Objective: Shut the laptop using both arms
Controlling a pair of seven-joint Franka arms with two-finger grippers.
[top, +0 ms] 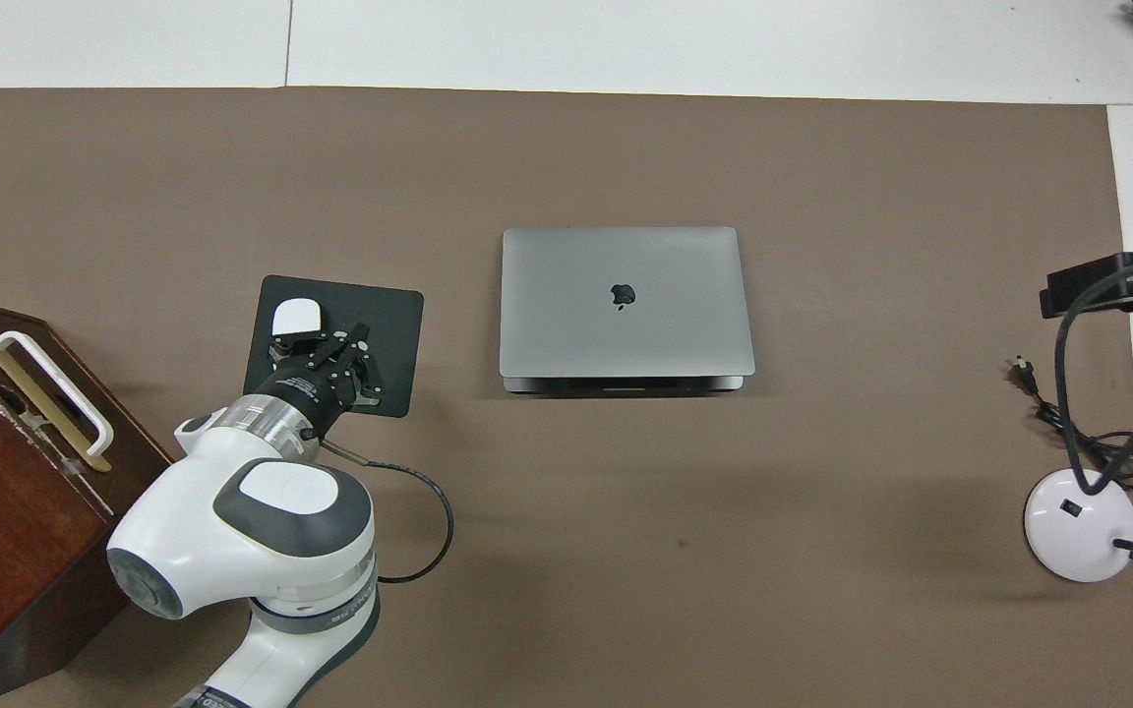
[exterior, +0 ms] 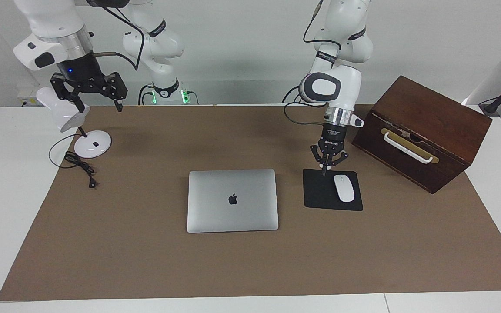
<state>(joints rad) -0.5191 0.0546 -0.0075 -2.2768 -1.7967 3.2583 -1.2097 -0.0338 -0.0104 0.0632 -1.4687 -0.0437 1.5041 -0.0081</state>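
Laptop (exterior: 232, 200): lid down, flat on table (exterior: 146, 261).
Left pincer (exterior: 324, 170): closed, empty, over mouse pad (exterior: 320, 195).
Right pincer (exterior: 88, 93): fully spread, empty, above lamp (exterior: 90, 143).

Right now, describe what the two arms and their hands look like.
Both arms are glossy white and jointed, with grey-black joint caps and black printed bands. A silver ring joins each wrist to a small black linkage hand: left hand, right hand. A black cable loops along each wrist.
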